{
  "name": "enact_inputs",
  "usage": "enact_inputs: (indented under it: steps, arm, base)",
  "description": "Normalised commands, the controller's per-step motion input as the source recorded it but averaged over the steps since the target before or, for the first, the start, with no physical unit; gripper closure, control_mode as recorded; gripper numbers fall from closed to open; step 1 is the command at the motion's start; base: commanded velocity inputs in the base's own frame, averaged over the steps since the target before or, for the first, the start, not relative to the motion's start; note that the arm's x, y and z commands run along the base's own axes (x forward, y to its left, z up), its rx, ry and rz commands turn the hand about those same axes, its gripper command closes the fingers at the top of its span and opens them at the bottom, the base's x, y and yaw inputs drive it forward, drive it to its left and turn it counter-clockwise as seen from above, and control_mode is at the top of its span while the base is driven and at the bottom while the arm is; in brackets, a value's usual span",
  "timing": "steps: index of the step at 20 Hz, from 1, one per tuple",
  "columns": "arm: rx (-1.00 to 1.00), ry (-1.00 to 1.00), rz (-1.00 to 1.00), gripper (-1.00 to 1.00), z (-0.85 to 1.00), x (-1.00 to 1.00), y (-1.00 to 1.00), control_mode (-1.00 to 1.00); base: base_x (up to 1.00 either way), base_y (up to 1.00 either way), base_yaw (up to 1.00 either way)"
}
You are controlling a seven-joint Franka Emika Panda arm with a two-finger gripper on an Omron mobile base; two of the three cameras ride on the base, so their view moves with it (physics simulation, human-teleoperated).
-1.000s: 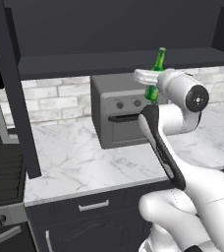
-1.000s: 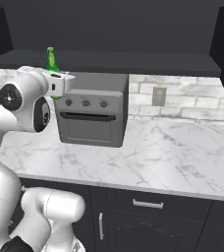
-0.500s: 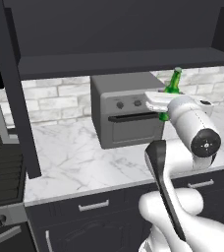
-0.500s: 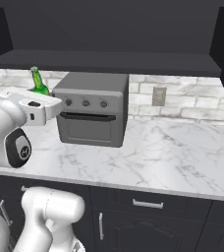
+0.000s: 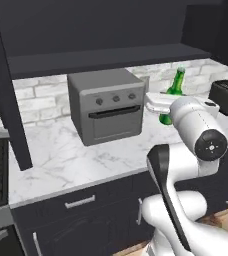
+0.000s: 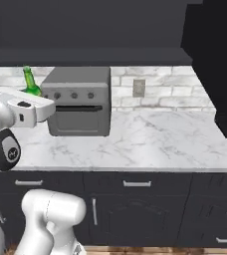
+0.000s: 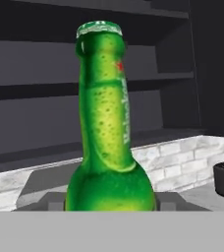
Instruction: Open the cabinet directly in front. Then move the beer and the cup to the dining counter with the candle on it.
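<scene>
Beer (image 7: 106, 128) upright within tool (image 5: 162, 106)

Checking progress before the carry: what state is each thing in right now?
Beer: upright, capped, lifted clear of the counter, held in the gripper.
Gripper: shut on the beer's upper body.
Cabinet: open, shelves showing.
Toaster oven: door closed, standing on the counter.
Toaster: on the counter, slots visible.
Drawers: closed.
</scene>
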Motion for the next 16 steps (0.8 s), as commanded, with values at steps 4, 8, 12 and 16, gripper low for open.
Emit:
enact_inputs:
  steps: [4, 8, 12, 16]
  arm:
    - [0.00, 0.00, 0.00, 1.00, 0.00, 0.00, 0.00, 1.00]
    - [0.00, 0.00, 0.00, 1.00, 0.00, 0.00, 0.00, 1.00]
    - [0.00, 0.00, 0.00, 1.00, 0.00, 0.00, 0.00, 1.00]
    - [0.00, 0.00, 0.00, 1.00, 0.00, 0.00, 0.00, 1.00]
  base:
    - [-0.65, 0.00, -0.83]
    - [-0.49, 0.00, -0.90]
    - [-0.46, 0.00, -0.90]
    - [-0.50, 0.00, -0.89]
